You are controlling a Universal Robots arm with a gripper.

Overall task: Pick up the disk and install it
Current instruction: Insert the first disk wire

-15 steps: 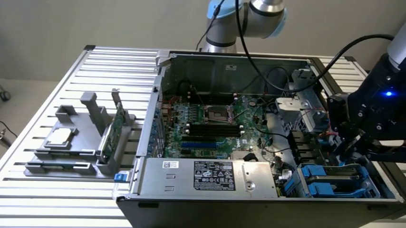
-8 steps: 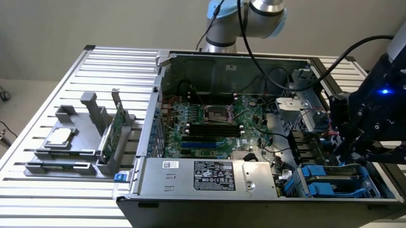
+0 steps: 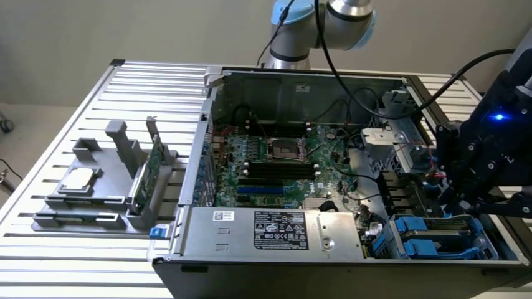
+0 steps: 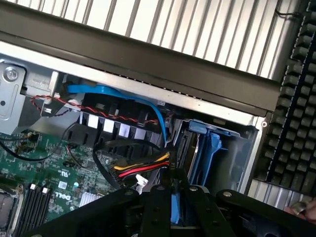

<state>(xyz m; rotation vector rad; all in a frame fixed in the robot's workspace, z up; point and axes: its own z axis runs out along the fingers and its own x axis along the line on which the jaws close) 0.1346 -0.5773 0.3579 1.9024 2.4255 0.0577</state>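
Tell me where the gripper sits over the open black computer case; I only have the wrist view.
Observer: The gripper hangs over the open black computer case at its corner on the exterior view's right, above the drive bay with blue plastic carriers.
Operator: Is anything outside the case?
Observer: Yes, a grey plastic fixture stands on the slatted aluminium table at the exterior view's left.
Operator: What does it hold?
Observer: A small square silver chip lying flat, and a thin green circuit card standing on edge.
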